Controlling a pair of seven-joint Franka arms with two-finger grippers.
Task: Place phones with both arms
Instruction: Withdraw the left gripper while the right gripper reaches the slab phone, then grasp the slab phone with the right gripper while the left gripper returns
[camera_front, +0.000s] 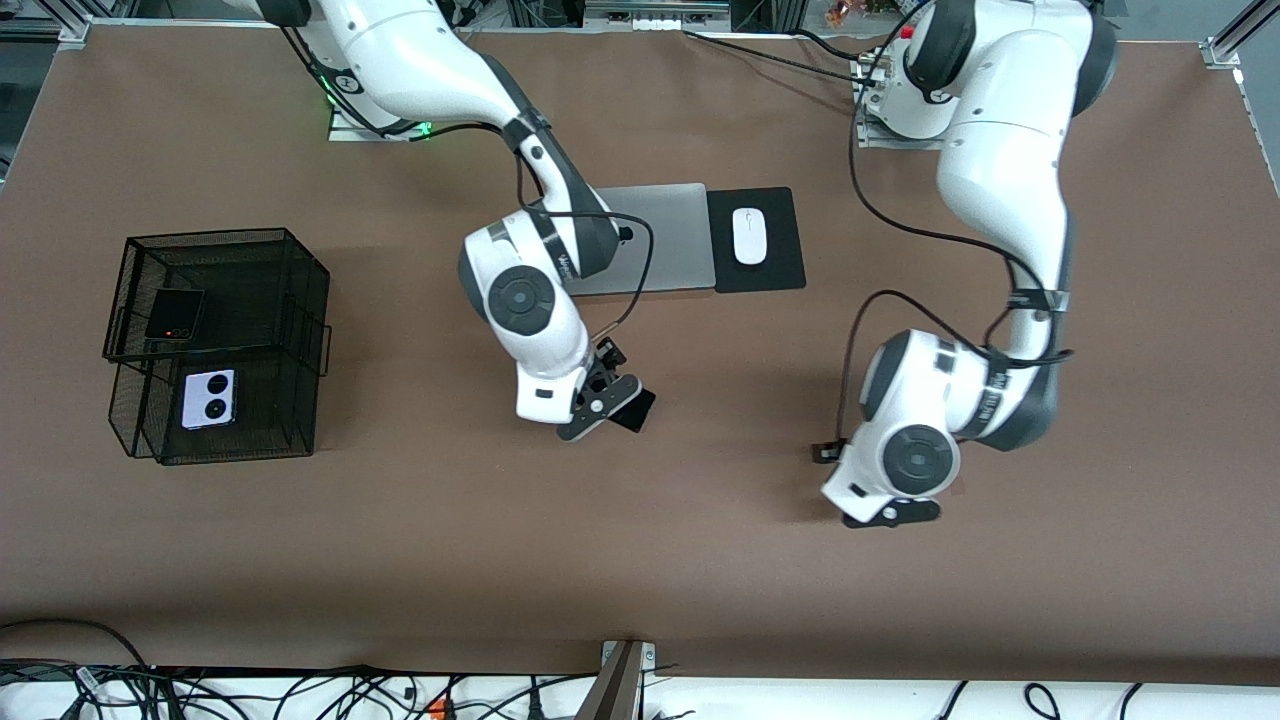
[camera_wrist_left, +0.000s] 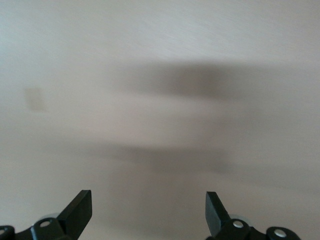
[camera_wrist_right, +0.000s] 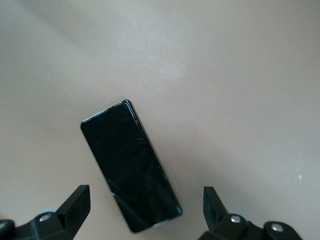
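Near the middle of the front frame, the long black phone (camera_front: 634, 409) lies flat on the brown bench (camera_front: 700, 560), mostly hidden under the right claw (camera_front: 603, 398). That claw hangs just over it with its jaws spread wide and nothing in them. The right wrist view makes it clear: the slab sits at a slant on the bare bench between the two fingertips (camera_wrist_right: 75, 202), not touched by either.

Over at mid-left of the front frame sits a black wire basket (camera_front: 300, 340) with two levels. The small black folded phone (camera_front: 175, 313) is on the upper level, and the lilac-white phone (camera_front: 209, 399) with two black circles is lower down, closer to the camera.

Lower right of centre, the left claw (camera_front: 890, 512) waits over bare bench, also wide open and empty, as the left wrist view shows.

Top centre, a grey laptop (camera_front: 665, 235) lies partly under the right arm, with a white mouse (camera_front: 749, 235) on a black pad (camera_front: 780, 270) right beside it.
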